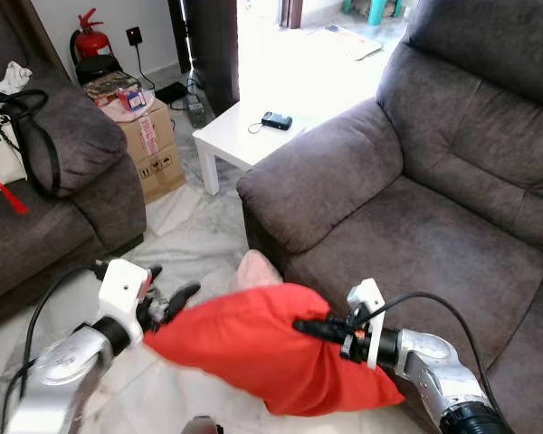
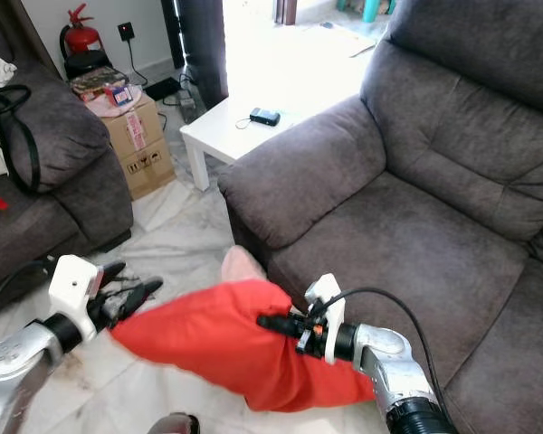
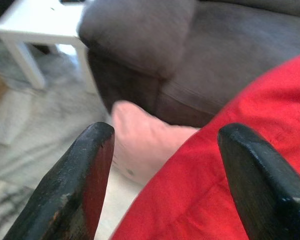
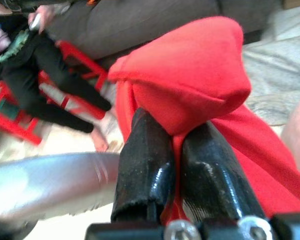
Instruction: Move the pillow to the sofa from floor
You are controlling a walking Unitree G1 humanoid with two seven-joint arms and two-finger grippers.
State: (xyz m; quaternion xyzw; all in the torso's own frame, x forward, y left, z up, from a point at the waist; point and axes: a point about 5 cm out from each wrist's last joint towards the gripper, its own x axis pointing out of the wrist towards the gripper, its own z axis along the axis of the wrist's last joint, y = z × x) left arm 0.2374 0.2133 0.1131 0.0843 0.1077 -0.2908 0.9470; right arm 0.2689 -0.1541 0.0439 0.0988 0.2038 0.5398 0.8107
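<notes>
A red pillow hangs low above the floor, just in front of the grey sofa on the right. My right gripper is shut on a bunched fold of its cloth; the right wrist view shows both black fingers pinching the red pillow. My left gripper is at the pillow's left end, open, with its fingers spread and the red pillow lying ahead of them. A pale pink pillow lies on the floor at the sofa's base.
A white side table carrying a dark device stands beyond the sofa arm. Cardboard boxes and a second grey sofa with bags are on the left. Pale marble floor lies between. A person in dark clothing is behind.
</notes>
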